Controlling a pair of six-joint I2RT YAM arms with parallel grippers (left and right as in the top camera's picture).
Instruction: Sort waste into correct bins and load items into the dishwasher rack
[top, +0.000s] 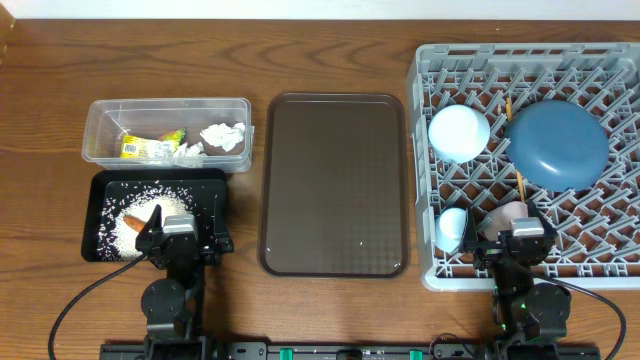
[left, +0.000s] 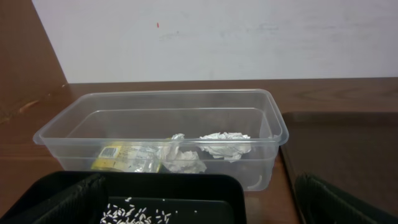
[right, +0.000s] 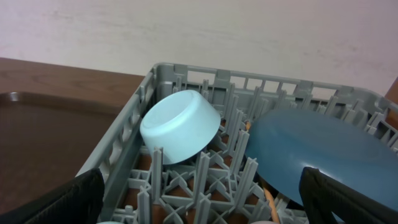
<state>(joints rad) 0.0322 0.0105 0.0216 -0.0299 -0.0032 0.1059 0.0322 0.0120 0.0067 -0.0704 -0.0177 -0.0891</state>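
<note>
While both arms rest at the near edge of the table, the overhead view shows you the left gripper (top: 180, 230) above the near rim of the black tray (top: 155, 176), which holds the rice (top: 120, 205) and the orange stick (top: 133, 220). Behind it, the clear tub (top: 165, 101) holds the napkin (top: 223, 136) and the wrapper (top: 150, 146). The brown tray (top: 333, 185) lies in the middle. The rack (top: 620, 60) carries the bowl (top: 459, 132), the plate (top: 557, 143), the chopsticks (top: 518, 182), the blue cup (top: 452, 228) and the pink cup (top: 510, 213), with the right gripper (top: 527, 233) at its near edge.

From the left wrist, you see the jaws spread wide and empty, facing the tub.

From the right wrist, the jaws gape just as wide, gripping nothing, facing the tipped bowl and the plate.
</note>
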